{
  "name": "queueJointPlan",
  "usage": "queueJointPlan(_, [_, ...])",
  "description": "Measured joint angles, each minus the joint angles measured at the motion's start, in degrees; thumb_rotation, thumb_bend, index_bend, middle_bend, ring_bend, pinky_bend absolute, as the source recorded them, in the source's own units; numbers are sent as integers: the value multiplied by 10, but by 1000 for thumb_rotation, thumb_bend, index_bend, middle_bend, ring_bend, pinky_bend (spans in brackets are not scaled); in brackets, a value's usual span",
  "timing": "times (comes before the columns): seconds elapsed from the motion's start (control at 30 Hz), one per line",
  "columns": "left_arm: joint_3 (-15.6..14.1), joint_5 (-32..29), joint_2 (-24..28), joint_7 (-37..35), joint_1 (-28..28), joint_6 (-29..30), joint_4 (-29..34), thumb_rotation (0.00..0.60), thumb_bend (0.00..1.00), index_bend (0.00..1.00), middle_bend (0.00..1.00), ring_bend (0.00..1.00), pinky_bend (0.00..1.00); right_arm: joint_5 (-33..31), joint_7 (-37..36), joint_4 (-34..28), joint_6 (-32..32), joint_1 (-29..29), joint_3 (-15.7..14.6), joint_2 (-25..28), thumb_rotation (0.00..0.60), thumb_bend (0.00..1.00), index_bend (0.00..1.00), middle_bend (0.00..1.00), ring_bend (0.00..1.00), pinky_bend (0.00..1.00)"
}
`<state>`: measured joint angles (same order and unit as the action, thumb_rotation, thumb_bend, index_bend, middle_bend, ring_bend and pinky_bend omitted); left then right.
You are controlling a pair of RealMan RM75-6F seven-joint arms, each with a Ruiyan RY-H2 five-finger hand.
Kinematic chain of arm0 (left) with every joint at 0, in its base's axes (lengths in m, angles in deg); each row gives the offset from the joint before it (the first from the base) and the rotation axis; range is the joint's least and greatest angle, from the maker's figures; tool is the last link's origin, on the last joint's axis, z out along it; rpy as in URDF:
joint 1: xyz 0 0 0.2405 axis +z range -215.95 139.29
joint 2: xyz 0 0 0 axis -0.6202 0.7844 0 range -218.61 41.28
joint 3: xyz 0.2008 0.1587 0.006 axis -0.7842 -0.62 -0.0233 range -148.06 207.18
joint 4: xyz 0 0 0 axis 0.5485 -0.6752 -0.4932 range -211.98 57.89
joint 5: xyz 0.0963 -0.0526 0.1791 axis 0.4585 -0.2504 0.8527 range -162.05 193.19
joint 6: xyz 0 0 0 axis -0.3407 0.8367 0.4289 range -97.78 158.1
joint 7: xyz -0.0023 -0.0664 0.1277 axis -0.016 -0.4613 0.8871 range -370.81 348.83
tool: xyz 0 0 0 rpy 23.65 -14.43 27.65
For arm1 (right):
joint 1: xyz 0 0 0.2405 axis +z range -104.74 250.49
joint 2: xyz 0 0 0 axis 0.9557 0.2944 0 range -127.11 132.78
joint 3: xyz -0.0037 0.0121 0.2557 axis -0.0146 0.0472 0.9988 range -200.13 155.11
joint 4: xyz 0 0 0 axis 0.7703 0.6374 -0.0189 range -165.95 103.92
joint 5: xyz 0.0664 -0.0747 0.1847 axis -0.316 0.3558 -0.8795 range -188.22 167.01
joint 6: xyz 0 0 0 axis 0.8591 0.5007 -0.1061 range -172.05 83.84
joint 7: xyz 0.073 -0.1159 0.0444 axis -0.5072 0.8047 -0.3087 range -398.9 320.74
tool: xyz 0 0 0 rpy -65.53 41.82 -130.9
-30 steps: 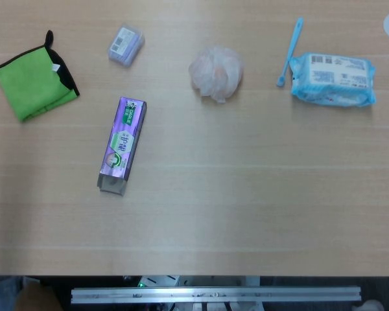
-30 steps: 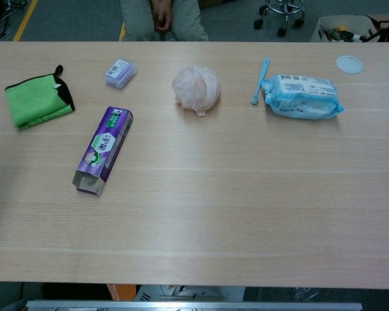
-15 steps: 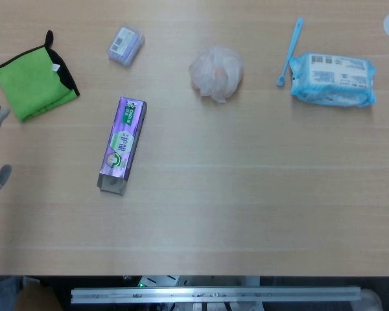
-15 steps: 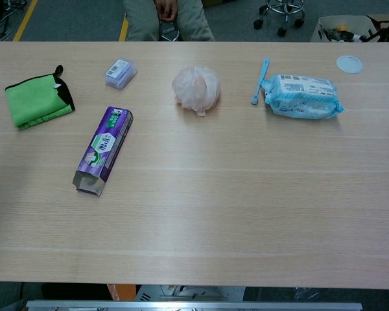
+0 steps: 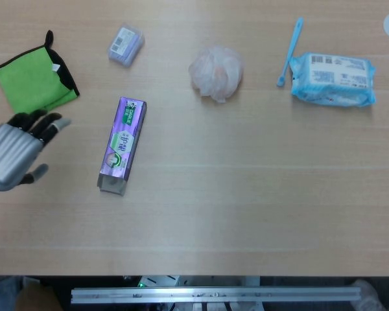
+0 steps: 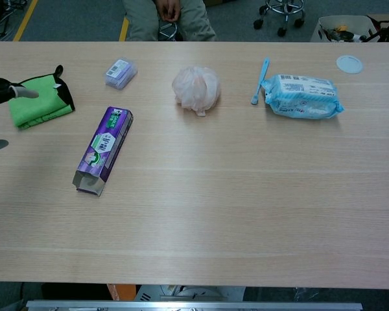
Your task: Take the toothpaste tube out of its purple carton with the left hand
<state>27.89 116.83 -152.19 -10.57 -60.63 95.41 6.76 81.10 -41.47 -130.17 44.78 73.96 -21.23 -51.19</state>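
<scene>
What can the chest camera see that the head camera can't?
Only the chest view shows the floor beyond the table, a seated person's legs and a chair base. Only the head view shows the whole silver back of the left hand, open; the chest view catches just its fingertips. Both show the purple carton, green cloth, pink puff, blue toothbrush and wipes pack.

Legible text on the purple carton.

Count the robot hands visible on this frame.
1: the left hand, open, at the table's left edge, left of the carton. The right hand shows in neither view.
</scene>
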Motion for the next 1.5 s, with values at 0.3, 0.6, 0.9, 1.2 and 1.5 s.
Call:
queueJointPlan(0.3, [-26,73,-87,-50,-56,0,-128,600,264,73,128,149,253,-3,2,-1,-1,-2,-2,1,600,268,416,425,429,488])
queueJointPlan(0.6, [-51,121,-173,-69,-99,23,-243,600,264,53,111,141,249,-8,3,-5,1,-6,-2,5,600,268,416,425,429,487])
queueJointPlan(0.9, [-70,149,-238,-85,-134,58,-354,600,264,53,111,140,246,-13,3,-9,-2,-9,-3,10,600,269,416,425,429,487])
queueJointPlan(1.2, [-96,153,-270,-101,-151,69,-432,600,264,53,111,141,243,-20,10,-12,-6,-11,-4,11,600,272,416,425,429,487])
queueJointPlan(1.5, [-115,145,-306,-143,-148,96,-525,600,264,53,112,140,235,-24,30,-28,-12,-11,-5,12,600,273,416,425,429,487])
